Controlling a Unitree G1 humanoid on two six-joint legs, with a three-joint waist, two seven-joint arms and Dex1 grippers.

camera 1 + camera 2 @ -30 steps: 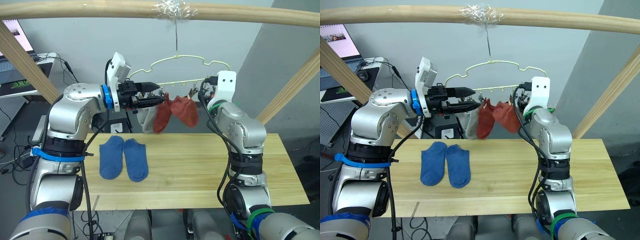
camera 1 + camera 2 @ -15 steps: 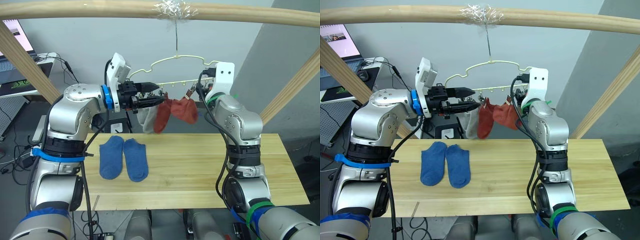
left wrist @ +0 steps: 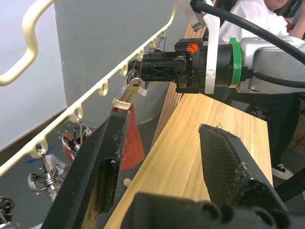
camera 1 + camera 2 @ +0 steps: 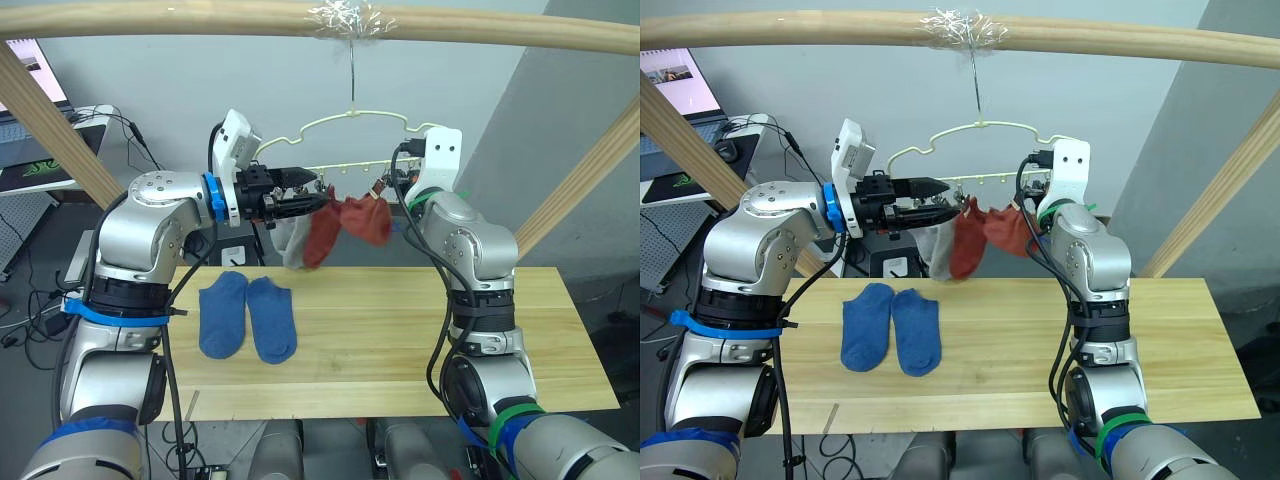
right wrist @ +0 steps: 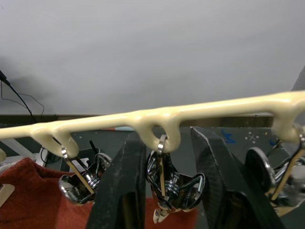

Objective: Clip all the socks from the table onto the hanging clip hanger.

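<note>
1. Wooden poles [image 4: 300,18] frame the scene; from the top one hangs the clip hanger [image 4: 360,125], above a long light-wood table [image 4: 560,340].
2. Two blue socks [image 4: 246,315] lie side by side on the table's left part, not yet hung. Two rust-red socks [image 4: 345,222] and at least one grey sock [image 4: 290,240] dangle from the hanger's clips.
3. Since a second ago the right gripper [image 5: 164,186] has stayed beside the red socks at the hanger's bar. Its fingers now stand narrowly apart on either side of a metal clip [image 5: 167,183], not visibly pressing it.
4. The left gripper [image 4: 312,195] has hardly moved. It hovers by the hanger's left end near the hanging socks, its fingers [image 3: 102,162] half open and holding nothing.
5. My reading: the red pair is done, and the right arm is finishing at that clip. The blue pair is what remains.
</note>
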